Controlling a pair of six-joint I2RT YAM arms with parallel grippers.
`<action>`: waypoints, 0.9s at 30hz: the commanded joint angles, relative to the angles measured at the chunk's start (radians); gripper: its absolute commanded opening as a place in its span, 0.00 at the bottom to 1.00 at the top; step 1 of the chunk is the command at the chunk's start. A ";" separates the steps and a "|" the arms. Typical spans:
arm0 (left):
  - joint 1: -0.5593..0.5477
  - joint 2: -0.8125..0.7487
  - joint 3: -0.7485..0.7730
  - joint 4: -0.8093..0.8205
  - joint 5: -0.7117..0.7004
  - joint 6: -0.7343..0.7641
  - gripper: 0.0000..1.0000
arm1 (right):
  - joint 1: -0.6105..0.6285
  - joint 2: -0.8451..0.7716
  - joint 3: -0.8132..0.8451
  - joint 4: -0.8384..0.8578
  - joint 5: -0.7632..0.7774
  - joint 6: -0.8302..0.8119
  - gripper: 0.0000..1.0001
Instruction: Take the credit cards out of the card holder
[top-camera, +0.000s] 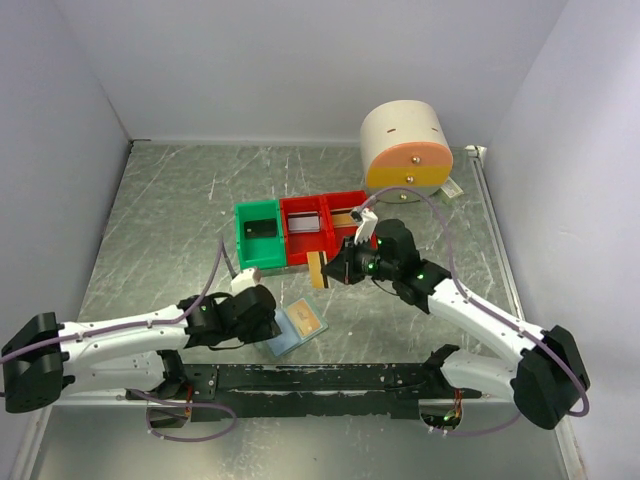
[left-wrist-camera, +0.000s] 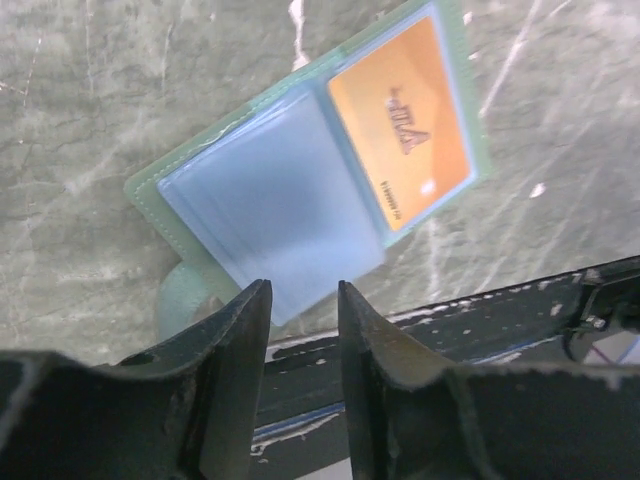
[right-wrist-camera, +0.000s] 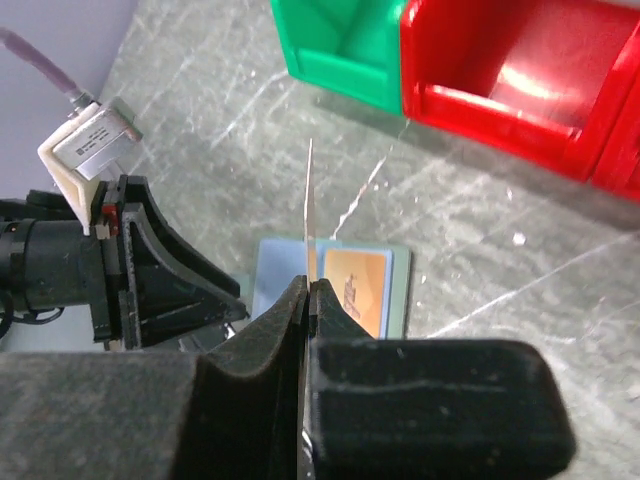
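With one card pinched edge-on in the closed right gripper below the red bins, the card holder is seen at lower centre beneath the narrowly parted left gripper, its orange card yet to be slid out.

The orange credit card in the card holder, upper right of the left wrist view, bears dark print. The print is turned sideways and too blurred to read.
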 joint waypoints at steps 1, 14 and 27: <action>0.007 -0.031 0.091 -0.099 -0.066 0.068 0.48 | -0.004 -0.038 0.033 0.021 0.047 -0.137 0.00; 0.365 -0.019 0.231 -0.174 0.092 0.438 0.83 | -0.005 -0.114 -0.014 0.287 0.401 -0.547 0.00; 0.818 -0.025 0.256 -0.150 0.283 0.773 0.88 | -0.222 0.262 0.224 0.169 0.205 -0.809 0.00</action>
